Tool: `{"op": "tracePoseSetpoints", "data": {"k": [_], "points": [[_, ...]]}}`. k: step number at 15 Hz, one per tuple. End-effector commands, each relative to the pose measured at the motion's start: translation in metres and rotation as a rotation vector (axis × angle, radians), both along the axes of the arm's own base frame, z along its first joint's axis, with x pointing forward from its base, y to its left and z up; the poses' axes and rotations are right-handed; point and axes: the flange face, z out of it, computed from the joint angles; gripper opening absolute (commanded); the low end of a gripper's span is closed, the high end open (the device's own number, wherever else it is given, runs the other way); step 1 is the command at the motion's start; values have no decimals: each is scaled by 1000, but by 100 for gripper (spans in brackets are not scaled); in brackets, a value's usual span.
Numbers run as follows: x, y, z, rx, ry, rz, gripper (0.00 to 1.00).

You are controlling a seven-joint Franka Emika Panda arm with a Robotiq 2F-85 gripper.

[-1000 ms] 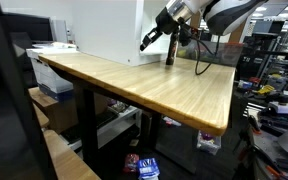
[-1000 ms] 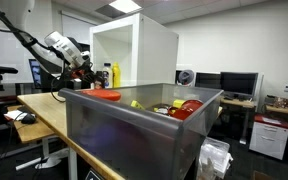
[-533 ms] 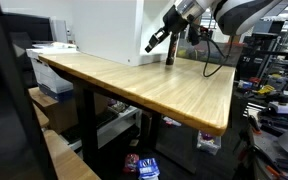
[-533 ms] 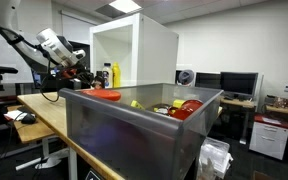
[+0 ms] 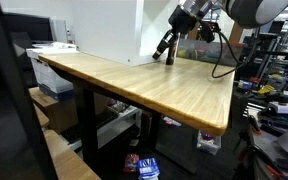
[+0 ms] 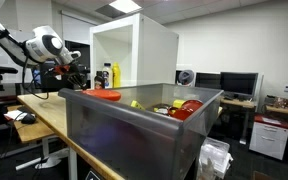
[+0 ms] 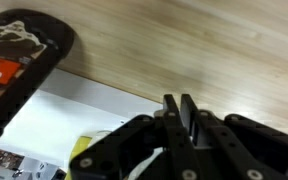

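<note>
Vs. a moment ago, the gripper (image 5: 163,52) has been brought in toward the bottle (image 5: 171,58). In an exterior view it was held higher and apart from the bottle, w/ clear air between. Now its tip is seen low over the table (image 5: 134,85), just beside the bottle, on the side toward the white box (image 5: 104,25). Whether contact is made can't be told at this res. The arm's upper links have been carried further toward the frame edge. In an exterior view the wrist (image 6: 42,45) is shown shifted to the left, w/ the gripper (image 6: 72,72) pointed down beyond the grey bin (image 6: 114,130).

In the wrist view the gripper (image 7: 180,105) is seen w/ its fingers (image 7: 170,112) drawn nearly together. Only a thin slit is left betw. them, and nothing is gripped. The bottle (image 7: 19,60) is shown off at the frame corner, well outside the jaws; a dark body and a red-and-white label can be made out. Bare wood and a white edge are seen beneath the fingers.

The bottle appears not to have been displaced: it is still stood upright on the table, near the far end by the box. It is judged to be free, approached from the side but not held.
</note>
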Motion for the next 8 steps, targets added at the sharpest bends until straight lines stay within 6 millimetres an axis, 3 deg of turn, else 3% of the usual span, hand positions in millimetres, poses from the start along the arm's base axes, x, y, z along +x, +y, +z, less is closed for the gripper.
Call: {"op": "tracePoseSetpoints", "data": {"k": [1, 8], "points": [[-19, -4, 30, -81, 107, 40, 43], [-20, -19, 91, -171, 281, 32, 83]]}}
